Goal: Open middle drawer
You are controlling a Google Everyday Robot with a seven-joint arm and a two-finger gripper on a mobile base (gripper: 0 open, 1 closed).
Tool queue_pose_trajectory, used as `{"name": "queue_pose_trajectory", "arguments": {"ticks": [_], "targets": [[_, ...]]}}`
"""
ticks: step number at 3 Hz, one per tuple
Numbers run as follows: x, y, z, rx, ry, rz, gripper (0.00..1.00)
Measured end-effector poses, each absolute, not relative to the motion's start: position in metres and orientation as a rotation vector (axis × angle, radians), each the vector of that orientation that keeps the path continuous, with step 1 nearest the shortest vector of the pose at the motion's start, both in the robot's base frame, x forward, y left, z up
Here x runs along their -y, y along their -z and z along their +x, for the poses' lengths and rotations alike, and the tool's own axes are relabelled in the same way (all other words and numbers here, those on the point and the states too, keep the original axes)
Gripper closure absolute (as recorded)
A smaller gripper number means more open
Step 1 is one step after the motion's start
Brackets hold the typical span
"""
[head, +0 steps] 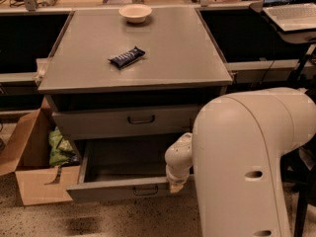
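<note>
Resting the hand (pixel 176 185) (clamped or apart, we cannot tell) on the front lip of the middle drawer (pixel 116 192), lying open to its left, we are risking a slip if pulling farther.

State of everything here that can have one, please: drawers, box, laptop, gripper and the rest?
Middle drawer: pulled out, grey inside showing.
Upper drawer: shut.
Bowl: upright on the cabinet top.
Snack bar: lying flat, wrapped.
Cardboard box: flaps open, green bag inside.
Laptop: lid up.
Gripper: at the middle drawer's front edge, right of its handle.
</note>
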State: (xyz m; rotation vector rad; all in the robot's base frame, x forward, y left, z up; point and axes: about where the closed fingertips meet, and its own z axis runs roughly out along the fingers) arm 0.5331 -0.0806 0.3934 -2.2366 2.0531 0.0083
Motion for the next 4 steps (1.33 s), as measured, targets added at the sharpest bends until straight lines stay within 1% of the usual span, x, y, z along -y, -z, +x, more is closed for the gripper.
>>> {"name": "queue_pose_trajectory", "arguments": {"ticks": [1, 2, 3, 4], "targets": [[0.081, -0.393, 0.533, -2.053, -0.008, -2.237, 0.01], [0.081, -0.393, 0.533, -2.053, -0.008, -2.237, 0.00], [0.081, -0.389, 0.518, -2.057, -0.059, -2.252, 0.02], [0.083, -0.387, 0.482, -2.071, -0.153, -2.243, 0.21]]}}
